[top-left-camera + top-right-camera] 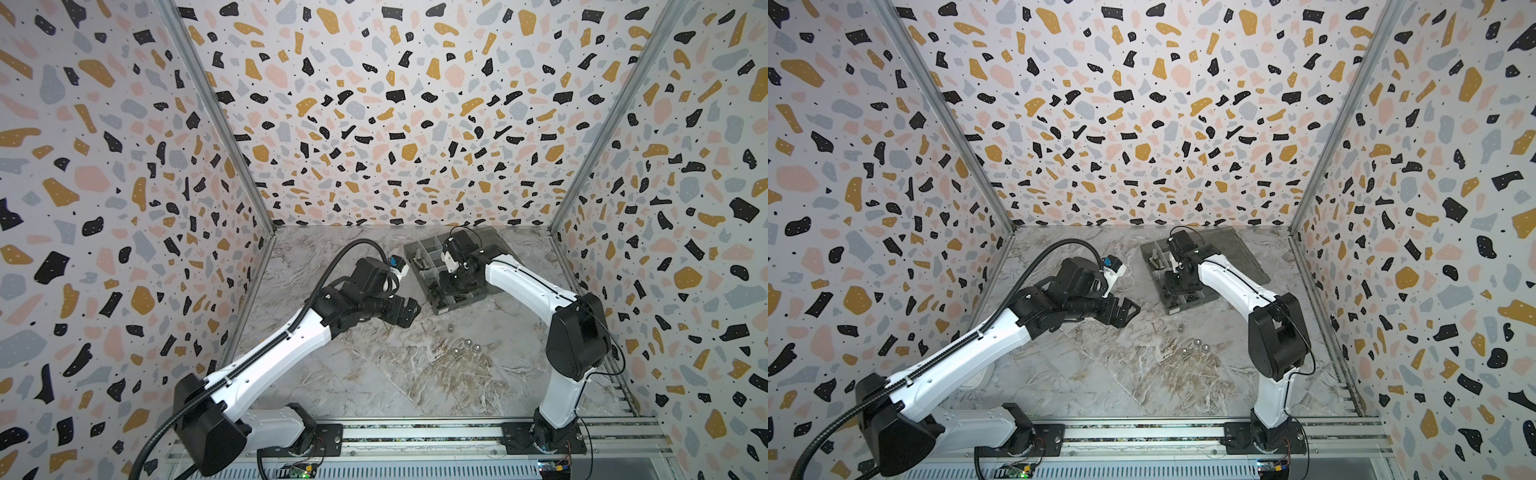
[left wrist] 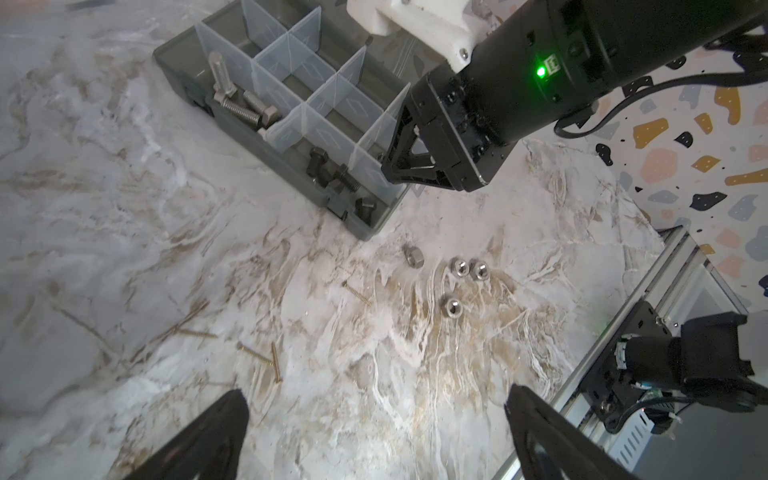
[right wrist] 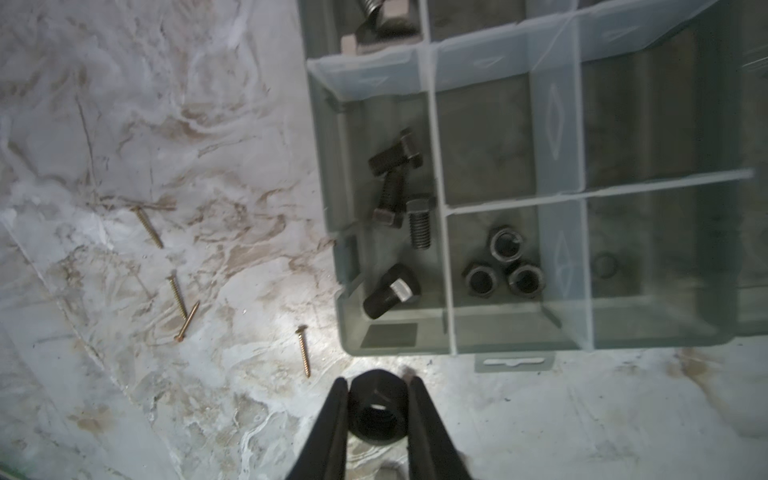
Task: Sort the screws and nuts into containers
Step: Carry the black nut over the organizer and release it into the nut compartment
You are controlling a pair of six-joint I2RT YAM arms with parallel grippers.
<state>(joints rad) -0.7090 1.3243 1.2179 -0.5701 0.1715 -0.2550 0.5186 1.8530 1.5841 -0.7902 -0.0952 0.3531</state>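
Right gripper [image 3: 378, 384] clamped on a black nut [image 3: 377, 415], at the edge of the organiser box [image 3: 415, 338]. Three black nuts [image 3: 482, 280] lie in an end compartment, with black bolts [image 3: 417, 224] in the one beside it. Left gripper [image 2: 374, 392] jaws wide apart, empty, above the bench [image 2: 124, 208]. Four silver nuts [image 2: 459, 266] loose on the bench.

A smoky-grey translucent plastic organiser box [image 1: 415, 250] sits at the back of the marbled table [image 1: 374, 374], the right gripper [image 1: 451, 286] lowered over its near end. Small shiny silver nuts [image 1: 467, 343] lie loose just in front, and the left gripper [image 1: 411, 318] hangs beside the box, fingers spread.
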